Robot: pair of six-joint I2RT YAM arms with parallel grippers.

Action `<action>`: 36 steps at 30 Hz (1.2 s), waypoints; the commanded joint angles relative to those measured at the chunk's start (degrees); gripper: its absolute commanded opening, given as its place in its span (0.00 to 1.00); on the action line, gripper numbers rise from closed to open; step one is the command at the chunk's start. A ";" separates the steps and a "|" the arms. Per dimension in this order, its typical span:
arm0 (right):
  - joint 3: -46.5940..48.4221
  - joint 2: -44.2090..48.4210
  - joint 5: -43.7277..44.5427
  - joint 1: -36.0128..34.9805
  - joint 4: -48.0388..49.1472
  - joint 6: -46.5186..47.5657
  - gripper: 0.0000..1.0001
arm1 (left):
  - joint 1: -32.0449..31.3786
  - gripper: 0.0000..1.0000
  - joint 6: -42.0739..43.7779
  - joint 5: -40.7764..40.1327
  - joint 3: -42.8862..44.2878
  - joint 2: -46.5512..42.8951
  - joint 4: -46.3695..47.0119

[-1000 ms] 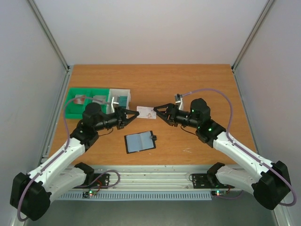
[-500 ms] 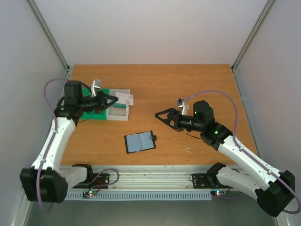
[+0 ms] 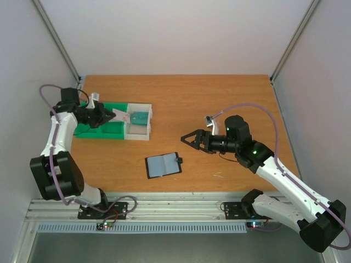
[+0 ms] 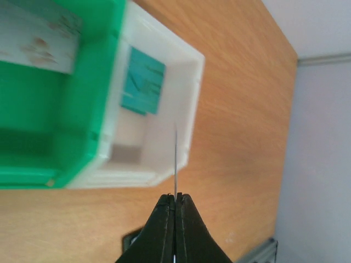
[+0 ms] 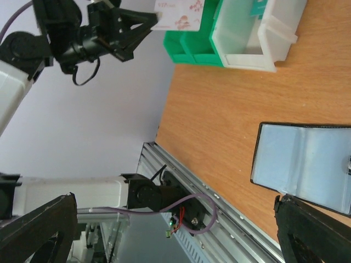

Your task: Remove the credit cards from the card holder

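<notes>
Fingers (image 4: pixel 162 222) of the left gripper (image 4: pixel 175 198) are pinched tight on a whitish card (image 4: pixel 175 156), seen edge-on from the wrist. They hold it in the air over the green tray (image 4: pixel 93 109) and the white tray (image 4: pixel 194 93), which stand side by side. A teal-green card (image 4: pixel 142 81) lies inside the white tray. The right gripper (image 3: pixel 187 139) hangs over the table (image 3: pixel 219 98) with its fingers spread wide, holding nothing. Near it the card holder (image 3: pixel 163 164) lies open and flat on the wood, well apart from the trays.

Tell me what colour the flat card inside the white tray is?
Teal-green flat plastic card; the left wrist view shows it best.
</notes>
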State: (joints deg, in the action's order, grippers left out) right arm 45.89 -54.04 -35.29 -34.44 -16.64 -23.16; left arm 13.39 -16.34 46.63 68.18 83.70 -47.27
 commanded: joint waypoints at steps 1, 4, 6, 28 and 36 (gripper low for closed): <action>3.79 -0.07 -1.30 0.09 -3.74 4.27 0.99 | 4.07 0.00 3.24 -5.49 4.59 4.35 -1.79; 4.28 0.08 -1.23 0.12 -4.50 4.87 0.99 | 5.83 0.00 4.29 -6.80 6.15 6.86 -1.84; 4.21 0.23 -0.80 0.12 -5.15 5.36 0.99 | 6.03 0.00 5.13 -8.95 7.70 8.28 -2.26; 1.29 -3.81 0.27 0.22 2.45 0.49 0.98 | 5.63 0.02 4.30 -8.03 23.69 26.47 -4.99; 3.34 -6.53 0.43 0.24 1.92 1.27 0.99 | 4.25 0.02 4.25 -9.64 24.77 29.66 -4.07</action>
State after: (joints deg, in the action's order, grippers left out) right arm 47.46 -60.29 -35.38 -34.44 -15.81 -22.17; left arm 18.39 -12.01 37.74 91.20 111.77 -53.12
